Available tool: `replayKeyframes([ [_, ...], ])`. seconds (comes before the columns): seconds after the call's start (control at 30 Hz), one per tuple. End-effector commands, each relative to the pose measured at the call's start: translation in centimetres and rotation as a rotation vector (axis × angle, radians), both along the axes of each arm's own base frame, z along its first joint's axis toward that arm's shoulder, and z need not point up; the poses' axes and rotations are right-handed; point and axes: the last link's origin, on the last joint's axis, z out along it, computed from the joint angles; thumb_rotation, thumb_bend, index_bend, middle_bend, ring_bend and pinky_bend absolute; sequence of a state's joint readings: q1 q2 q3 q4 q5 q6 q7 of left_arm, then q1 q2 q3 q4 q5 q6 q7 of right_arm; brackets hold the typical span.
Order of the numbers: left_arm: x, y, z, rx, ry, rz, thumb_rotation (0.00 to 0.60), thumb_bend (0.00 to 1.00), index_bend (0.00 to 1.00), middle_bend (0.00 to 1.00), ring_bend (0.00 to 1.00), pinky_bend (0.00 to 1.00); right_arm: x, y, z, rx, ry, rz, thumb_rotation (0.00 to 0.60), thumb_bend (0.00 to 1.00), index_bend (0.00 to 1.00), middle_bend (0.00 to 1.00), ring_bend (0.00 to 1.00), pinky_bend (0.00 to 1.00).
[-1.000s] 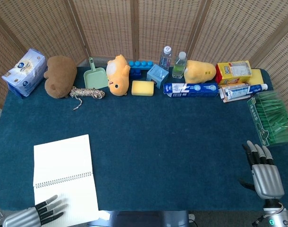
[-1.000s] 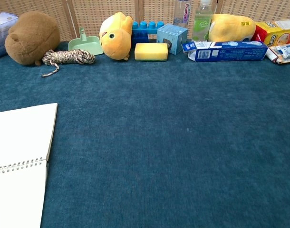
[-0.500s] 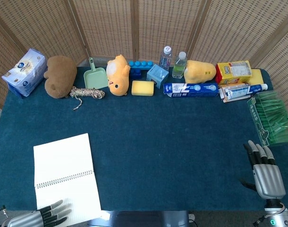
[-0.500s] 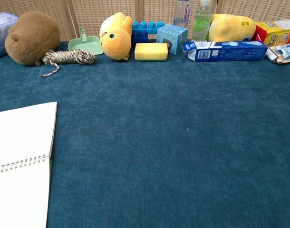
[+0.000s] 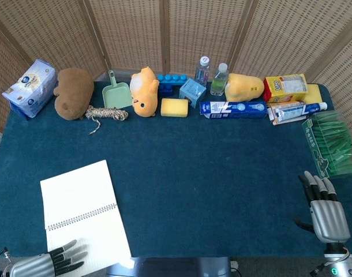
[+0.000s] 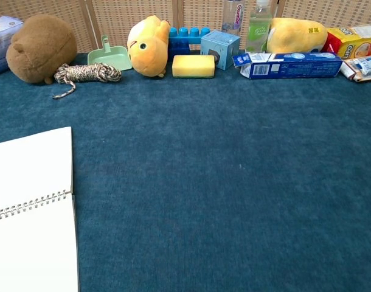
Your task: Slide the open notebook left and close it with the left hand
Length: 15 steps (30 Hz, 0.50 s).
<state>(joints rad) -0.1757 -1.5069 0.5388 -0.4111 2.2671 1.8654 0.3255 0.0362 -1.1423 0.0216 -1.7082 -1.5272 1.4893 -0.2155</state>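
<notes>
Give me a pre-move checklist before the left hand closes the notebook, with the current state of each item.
1. Notebook lies open, both pages flat: ok.
2. Left hand rests on the near page, fingers spread: ok.
3. Spiral binding is visible and unobstructed: ok.
4. Far page is free of objects; the rope lies well behind: ok.
5. Right hand is far from the notebook, holding nothing: ok.
6. Fingers under a page edge for lifting: cannot tell.

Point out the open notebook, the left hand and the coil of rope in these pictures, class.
open notebook [image 5: 78, 199]: head view, on the blank upper page above the spiral binding.
left hand [image 5: 46, 264]: head view, on the back of the hand at the near page.
coil of rope [image 6: 87, 73]: chest view, on the middle of the bundle.
</notes>
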Motion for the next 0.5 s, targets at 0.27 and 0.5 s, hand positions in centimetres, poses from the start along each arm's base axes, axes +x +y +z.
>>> replayKeyframes([
  [0.27,0.9,1.2,0.8,0.153,-0.136,0.094,0.6,0.59,0.0,0.0,0.0,0.1,0.0,0.0,-0.2,0.006,0.006,-0.004,0.6,0.0,0.0,0.0,0.0,0.0],
  [0.5,0.8,1.5,0.6,0.259,-0.264,0.266,0.6,0.59,0.0,0.0,0.0,0.17,0.0,0.0,-0.2,0.009,0.006,-0.005,0.6,0.0,0.0,0.0,0.0,0.0],
])
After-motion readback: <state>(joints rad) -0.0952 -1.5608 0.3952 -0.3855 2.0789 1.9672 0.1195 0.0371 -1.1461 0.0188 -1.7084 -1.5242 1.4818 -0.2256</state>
